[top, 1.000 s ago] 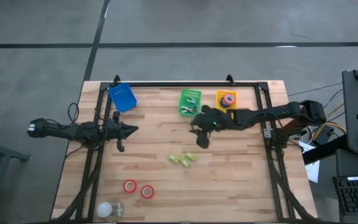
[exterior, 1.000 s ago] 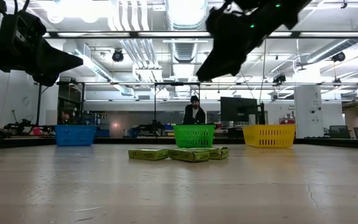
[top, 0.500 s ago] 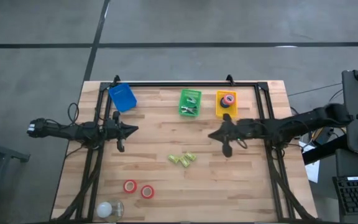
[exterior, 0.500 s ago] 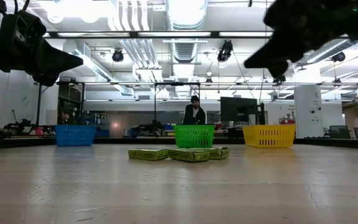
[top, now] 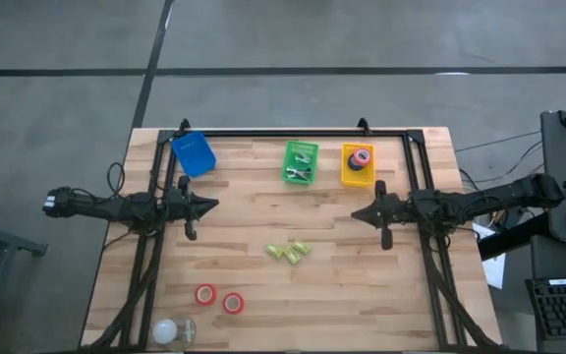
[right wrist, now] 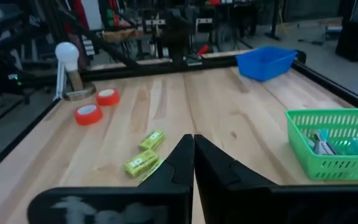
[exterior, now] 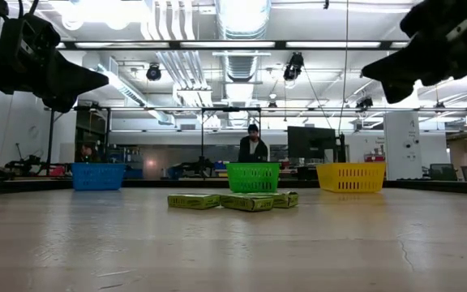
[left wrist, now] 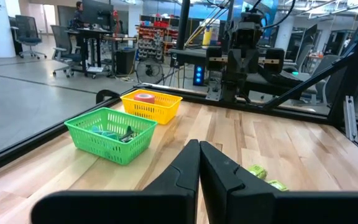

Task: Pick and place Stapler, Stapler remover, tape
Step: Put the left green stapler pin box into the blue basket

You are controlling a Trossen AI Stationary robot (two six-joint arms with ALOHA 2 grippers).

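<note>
Grippers both clenched and empty, right gripper (top: pixel 358 215) near the yellow basket (top: pixel 346 174), left gripper (top: pixel 210 205) waiting; you'd next reach for the red tape rolls (top: pixel 218 298).

left gripper (top: pixel 210 205) closed, right gripper (top: pixel 358 215) closed, both raised

No readable text in any view.

No letters, brand marks, numbers or signs can be made out on anything on the table, and the room behind it shows no legible signs either.
</note>
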